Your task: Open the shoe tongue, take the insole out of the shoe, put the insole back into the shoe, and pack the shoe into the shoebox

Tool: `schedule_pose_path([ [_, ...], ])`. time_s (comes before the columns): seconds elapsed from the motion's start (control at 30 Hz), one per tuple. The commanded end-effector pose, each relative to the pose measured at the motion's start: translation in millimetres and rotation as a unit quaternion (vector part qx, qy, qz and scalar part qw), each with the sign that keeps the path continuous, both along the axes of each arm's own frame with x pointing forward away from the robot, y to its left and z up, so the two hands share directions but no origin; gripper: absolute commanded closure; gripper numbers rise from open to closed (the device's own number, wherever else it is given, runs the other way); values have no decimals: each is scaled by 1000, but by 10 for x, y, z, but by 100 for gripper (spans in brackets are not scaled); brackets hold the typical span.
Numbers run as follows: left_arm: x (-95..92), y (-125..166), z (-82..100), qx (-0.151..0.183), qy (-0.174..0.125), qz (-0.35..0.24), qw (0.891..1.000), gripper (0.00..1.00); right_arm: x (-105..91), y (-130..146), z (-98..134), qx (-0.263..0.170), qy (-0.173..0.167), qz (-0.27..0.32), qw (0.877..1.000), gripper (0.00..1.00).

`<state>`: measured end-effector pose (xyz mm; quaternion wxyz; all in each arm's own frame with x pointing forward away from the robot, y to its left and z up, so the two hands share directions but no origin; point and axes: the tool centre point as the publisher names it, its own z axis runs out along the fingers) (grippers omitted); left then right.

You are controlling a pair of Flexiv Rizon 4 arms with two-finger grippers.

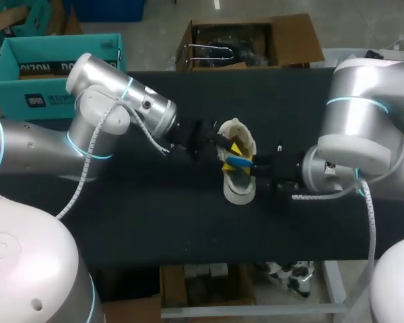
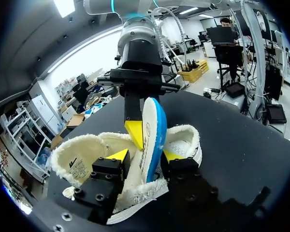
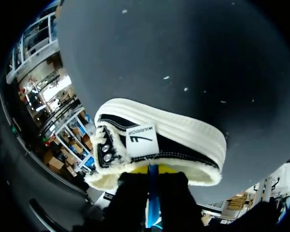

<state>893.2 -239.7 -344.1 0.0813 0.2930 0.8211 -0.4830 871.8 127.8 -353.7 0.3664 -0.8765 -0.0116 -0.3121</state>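
Dark worktop (image 1: 155, 222), with a fleecy white shoe (image 1: 240, 192) sitting midway between the two arms. Its blue-edged insole (image 2: 152, 130) stands on edge in the shoe's mouth. The right hand (image 3: 150, 191) is pinched tight on the insole. The left hand (image 2: 145, 155) has its fingers spread, one either side of it.

Upright insole (image 2: 148, 140) in shoe (image 2: 82, 151), fingers (image 2: 117, 155) flanking

Left arm (image 1: 50, 145), right arm (image 1: 363, 121) were silver-grey, rounded, cyan rings at joints. White ribbed cables (image 1: 73, 200) ran along both. Left gripper (image 2: 145, 155) had black screwed blocks, yellow tips.
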Motion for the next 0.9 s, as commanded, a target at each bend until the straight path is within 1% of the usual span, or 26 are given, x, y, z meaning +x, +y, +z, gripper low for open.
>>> schedule_pose_path([
  [0.03, -81, 127, 67, -9, -5, 4, 1000, 64, -21, -44, 6, 1, 1, -1, 1000, 100],
  [0.07, -85, 124, 72, -10, -5, 4, 1000, 66, -22, -48, 5, 1, 1, -1, 1000, 100],
  [0.1, -94, 115, 78, -10, -6, 3, 1000, 71, -20, -52, 4, 1, 2, -1, 1000, 100],
  [0.17, -134, 78, 79, -11, -8, 0, 1000, 93, -9, -59, -1, 1, 4, -1, 1000, 100],
  [0.2, -143, 57, 72, -11, -9, -1, 1000, 100, -3, -61, -4, 1, 5, 0, 1000, 100],
  [0.33, -172, -9, 34, -2, -17, -5, 1000, 100, -13, -34, 21, -3, 11, 8, 1000, 100],
  [0.37, -177, -10, 33, -1, -16, -6, 1000, 100, -38, -24, 43, -4, 11, 9, 1000, 87],
  [0.4, -181, -9, 32, -1, -17, -7, 1000, 100, -70, -15, 69, -8, 10, 7, 1000, 67],
  [0.43, -183, -7, 30, -1, -17, -7, 1000, 100, -104, -12, 92, -11, 9, 2, 1000, 58],
  [0.5, -162, 6, 24, -1, -16, -6, 1000, 100, -179, -9, 134, -18, 4, -6, 1000, 55],
  [0.53, -160, 10, 22, -1, -16, -4, 1000, 100, -217, -8, 154, -21, 2, -9, 1000, 56],
  [0.57, -158, 16, 21, -1, -16, -3, 1000, 100, -247, -7, 169, -23, 1, -12, 1000, 60],
  [0.63, -169, 29, 20, -2, -15, -1, 1000, 100, -296, 8, 190, -27, -1, -17, 999, 75],
  [0.7, -168, 35, 20, -3, -14, 0, 1000, 100, -325, 20, 204, -29, -4, -20, 999, 96],
  [0.73, -159, 39, 18, -4, -14, 1, 1000, 100, -330, 22, 207, -30, -4, -22, 999, 100],
  [0.9, -155, 17, -5, -2, -11, 5, 1000, 100, -251, 42, 159, -27, -1, -16, 999, 100],
])
